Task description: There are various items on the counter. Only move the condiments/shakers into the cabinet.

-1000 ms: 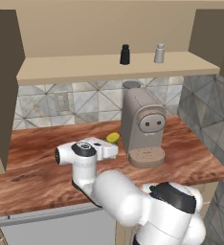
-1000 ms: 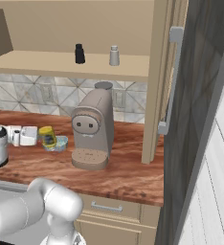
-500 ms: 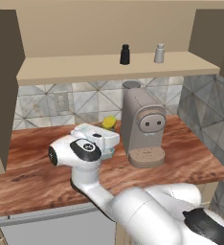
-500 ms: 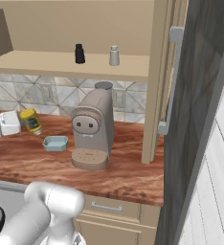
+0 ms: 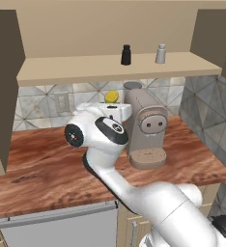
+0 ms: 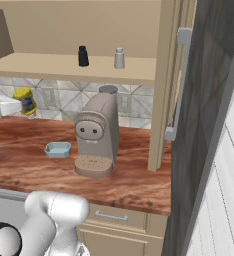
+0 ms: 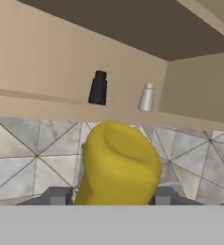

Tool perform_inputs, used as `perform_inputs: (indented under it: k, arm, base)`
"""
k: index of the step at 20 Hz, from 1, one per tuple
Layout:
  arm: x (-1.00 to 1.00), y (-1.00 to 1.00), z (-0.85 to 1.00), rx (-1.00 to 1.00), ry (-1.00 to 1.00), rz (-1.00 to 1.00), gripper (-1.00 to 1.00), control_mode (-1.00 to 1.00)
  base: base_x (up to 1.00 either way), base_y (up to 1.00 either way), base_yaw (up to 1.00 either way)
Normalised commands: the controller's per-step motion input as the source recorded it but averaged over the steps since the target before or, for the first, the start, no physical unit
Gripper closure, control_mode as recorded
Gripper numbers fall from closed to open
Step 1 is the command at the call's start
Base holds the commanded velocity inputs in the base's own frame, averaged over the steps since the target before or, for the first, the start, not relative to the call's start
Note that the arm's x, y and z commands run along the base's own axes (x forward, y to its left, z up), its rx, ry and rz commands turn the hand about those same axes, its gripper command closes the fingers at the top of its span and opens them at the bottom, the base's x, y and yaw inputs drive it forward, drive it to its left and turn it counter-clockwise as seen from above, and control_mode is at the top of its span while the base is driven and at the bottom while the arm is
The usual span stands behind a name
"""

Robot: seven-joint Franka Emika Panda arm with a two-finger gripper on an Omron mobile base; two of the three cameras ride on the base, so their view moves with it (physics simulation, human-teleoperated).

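My gripper [image 7: 110,196] is shut on the yellow squeeze bottle [image 7: 117,165], one dark fingertip [image 7: 59,196] showing on each side of it. The bottle [image 6: 25,101] hangs in the air above the counter [image 6: 34,165], left of the coffee machine, below the cabinet's shelf board [image 5: 115,70]. From the left base view its yellow top [image 5: 111,95] pokes up over the white hand. On the shelf stand the black shaker [image 5: 126,55] and the grey-white shaker [image 5: 160,54], seen also from the hand as the black shaker [image 7: 98,88] and the grey-white one [image 7: 146,98].
The beige coffee machine [image 6: 96,137] stands mid-counter, with the light-blue dish [image 6: 58,149] to its left. A beige cabinet door [image 6: 209,110] with a long handle [image 6: 176,85] hangs open at the right. Tiled wall [image 5: 47,101] runs behind the counter.
The bottle has risen in the gripper from beside the dish on the counter to well above it, nearer the shelf. The shakers have stayed put.
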Motion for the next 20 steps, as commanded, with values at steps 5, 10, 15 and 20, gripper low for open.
perform_inputs:
  k: [5, 10, 15, 20]
  arm:
    - [0.0, 0.03, 1.0, 0.0, 0.2, 0.22, 1.0, -1.0]
    - [0.0, 0.07, 0.63, -0.02, 0.19, 0.09, 1.0, -1.0]
    - [0.0, 0.03, 0.23, -0.04, -0.02, 0.0, 1.0, -1.0]
    - [-0.16, -0.02, 0.31, -0.09, -0.09, 0.07, 1.0, -1.0]
  base:
    - [0.0, 0.0, 0.0]
    - [0.0, 0.0, 0.0]
    - [0.0, 0.0, 0.0]
    - [0.0, 0.0, 0.0]
